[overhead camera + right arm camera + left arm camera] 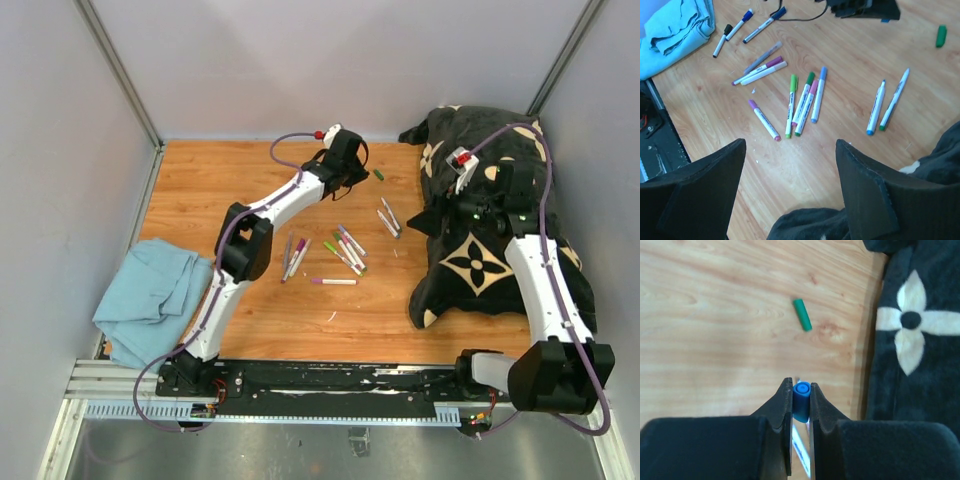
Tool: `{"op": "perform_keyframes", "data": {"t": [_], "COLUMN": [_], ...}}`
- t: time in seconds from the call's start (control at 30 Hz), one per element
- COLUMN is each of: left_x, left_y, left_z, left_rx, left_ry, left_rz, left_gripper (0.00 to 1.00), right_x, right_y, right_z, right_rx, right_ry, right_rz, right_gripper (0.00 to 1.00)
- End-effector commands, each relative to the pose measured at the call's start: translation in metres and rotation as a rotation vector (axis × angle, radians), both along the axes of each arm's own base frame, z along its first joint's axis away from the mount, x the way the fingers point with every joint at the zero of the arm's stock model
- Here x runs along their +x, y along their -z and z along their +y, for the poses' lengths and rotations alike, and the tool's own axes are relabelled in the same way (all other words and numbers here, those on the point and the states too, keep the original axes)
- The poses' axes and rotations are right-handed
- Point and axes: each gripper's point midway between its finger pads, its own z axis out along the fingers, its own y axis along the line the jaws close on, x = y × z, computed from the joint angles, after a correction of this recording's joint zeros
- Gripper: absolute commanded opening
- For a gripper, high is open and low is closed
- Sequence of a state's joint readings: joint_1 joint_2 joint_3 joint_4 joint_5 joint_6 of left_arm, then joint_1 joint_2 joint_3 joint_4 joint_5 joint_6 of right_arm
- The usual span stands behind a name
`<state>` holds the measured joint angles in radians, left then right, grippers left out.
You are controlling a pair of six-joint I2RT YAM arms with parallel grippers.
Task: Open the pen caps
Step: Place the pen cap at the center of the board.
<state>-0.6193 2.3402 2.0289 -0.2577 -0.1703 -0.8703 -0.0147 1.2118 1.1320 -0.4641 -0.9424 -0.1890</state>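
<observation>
1. The left gripper (801, 390) is clamped on a blue pen cap (801, 401), pinched only at the fingertips above the wooden table (715, 315); released from there, the round cap would likely roll, perhaps under the black flower-patterned cloth (920, 365)
2. A loose green cap (802, 314) lies near that cloth's edge, so a sweeping arm could knock it out of sight
3. The right gripper (790, 150) hangs over the cloth with its jaws wide apart and nothing between them; a careless descent could snag fabric
4. The capped markers (802, 102) lie side by side, some touching; a pinch there may catch two
</observation>
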Motion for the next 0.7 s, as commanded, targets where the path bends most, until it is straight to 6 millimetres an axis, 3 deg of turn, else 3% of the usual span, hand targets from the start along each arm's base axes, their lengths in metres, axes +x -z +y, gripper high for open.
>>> {"op": "perform_keyframes", "data": {"t": [0.0, 0.13, 0.37, 0.67], "left_x": [0.009, 0.023, 0.031, 0.034], "left_y": [0.048, 0.048, 0.062, 0.078], "left_z": [0.005, -0.008, -0.02, -0.021], "left_rx": [0.15, 0.105, 0.055, 0.04], "left_ry": [-0.026, -0.019, -0.003, -0.004], "left_rz": [0.111, 0.074, 0.053, 0.071], "left_gripper": [0.0, 0.0, 0.01, 0.18], "right_x": [-0.004, 0.0, 0.001, 0.0], "right_y": [-0.004, 0.002, 0.008, 0.011], "right_z": [-0.006, -0.015, -0.016, -0.016], "right_rx": [0.101, 0.105, 0.112, 0.117], "right_ry": [-0.013, 0.016, 0.011, 0.005], "right_rz": [-0.012, -0.007, 0.008, 0.02], "right_gripper": [0.73, 0.73, 0.74, 0.74]}}
